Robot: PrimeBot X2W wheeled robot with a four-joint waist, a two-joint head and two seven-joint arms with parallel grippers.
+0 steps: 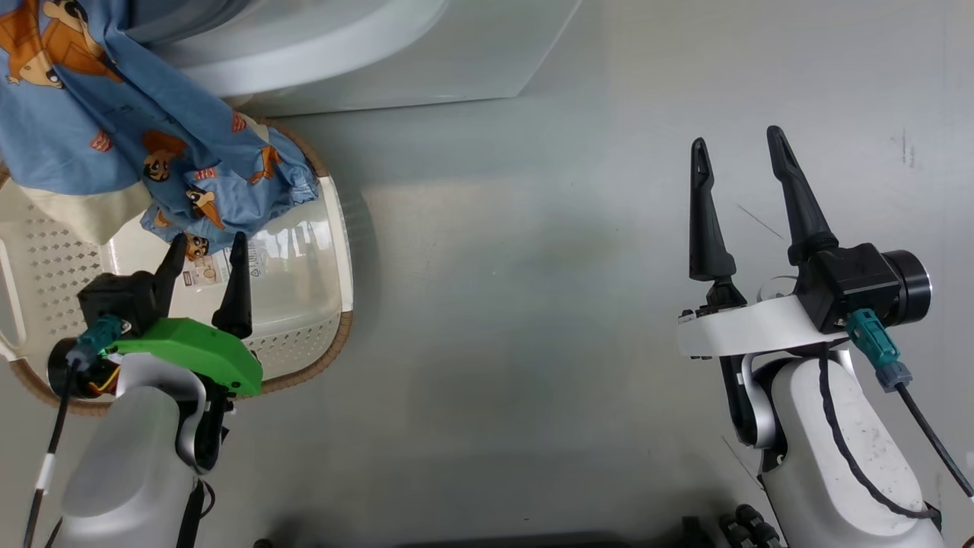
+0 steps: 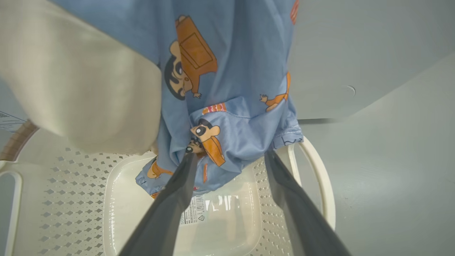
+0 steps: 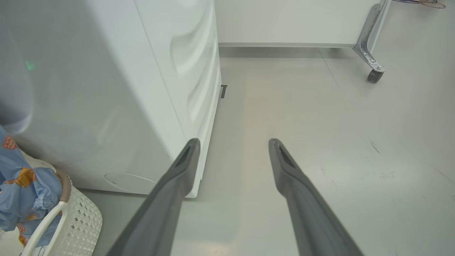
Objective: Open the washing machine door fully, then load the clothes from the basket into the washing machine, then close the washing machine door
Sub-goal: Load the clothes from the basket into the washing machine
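Note:
The light blue clothes (image 1: 152, 129) with orange cartoon figures and a cream part (image 2: 78, 81) hang down from the head view's top left into the cream perforated basket (image 1: 319, 304). Their lower end hangs inside the basket's far rim. My left gripper (image 1: 209, 242) is open inside the basket, over its barcode label (image 2: 193, 209), with its fingertips at the hanging cloth's lower edge (image 2: 231, 106). My right gripper (image 1: 736, 138) is open and holds nothing above bare floor, well right of the basket. The white washing machine (image 3: 106, 89) stands behind the basket. Its door is out of view.
Grey floor (image 1: 533, 266) stretches between my two arms. In the right wrist view, a white cabinet with a metal leg on a caster (image 3: 371, 67) stands beyond the machine's right side. The basket's handle (image 3: 46, 224) and the clothes (image 3: 21, 192) sit at the lower left there.

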